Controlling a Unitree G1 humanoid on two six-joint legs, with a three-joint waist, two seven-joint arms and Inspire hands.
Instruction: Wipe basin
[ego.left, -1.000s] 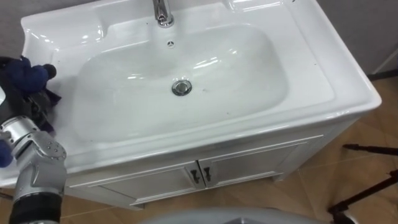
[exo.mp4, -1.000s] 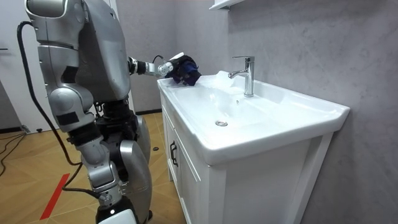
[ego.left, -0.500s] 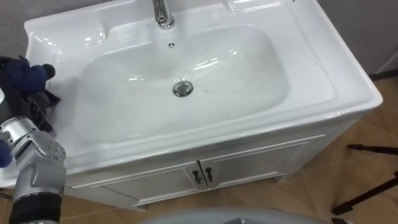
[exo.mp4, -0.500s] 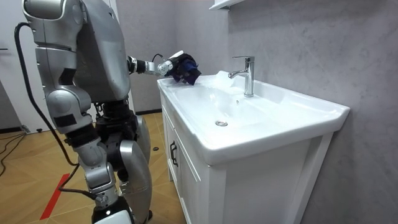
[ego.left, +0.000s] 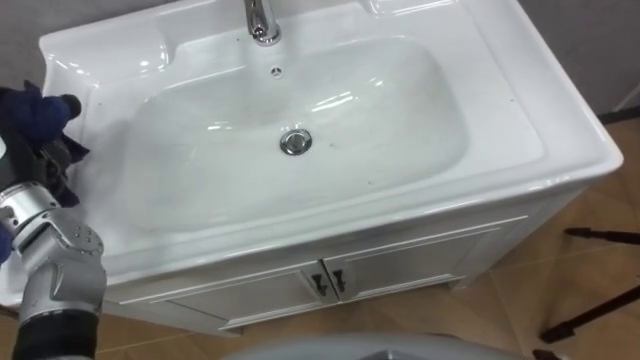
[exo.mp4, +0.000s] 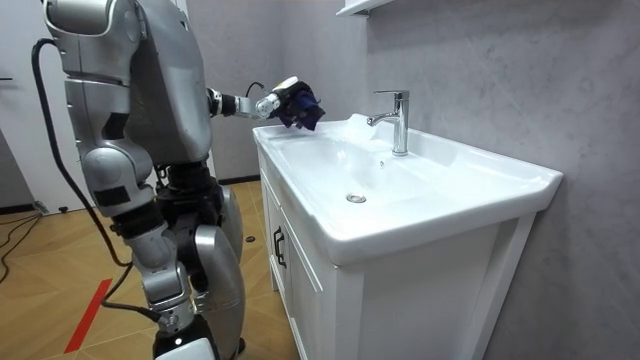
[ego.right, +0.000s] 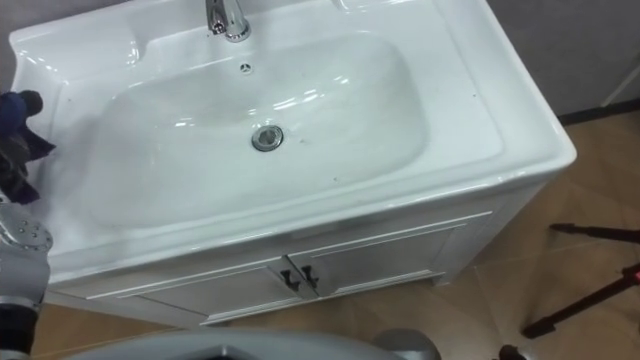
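Observation:
The white basin (ego.left: 300, 130) has a metal drain (ego.left: 295, 142) in the middle of its bowl and a chrome faucet (ego.left: 262, 20) at the back. My left hand (exo.mp4: 268, 103) is shut on a bunched dark blue cloth (ego.left: 30, 112), held just above the basin's left rim (ego.left: 75, 75). In the room view the cloth (exo.mp4: 299, 104) hangs a little clear of the corner of the rim. The cloth (ego.right: 15, 130) covers most of the fingers. I stand at the front of the vanity.
The white cabinet doors (ego.left: 330, 280) with two small handles are below the basin. A grey wall stands behind the faucet. A dark tripod leg (ego.left: 600, 300) lies on the wooden floor at the right.
My left hand has lifted the blue cloth slightly off the basin's left rim. The basin is unchanged.

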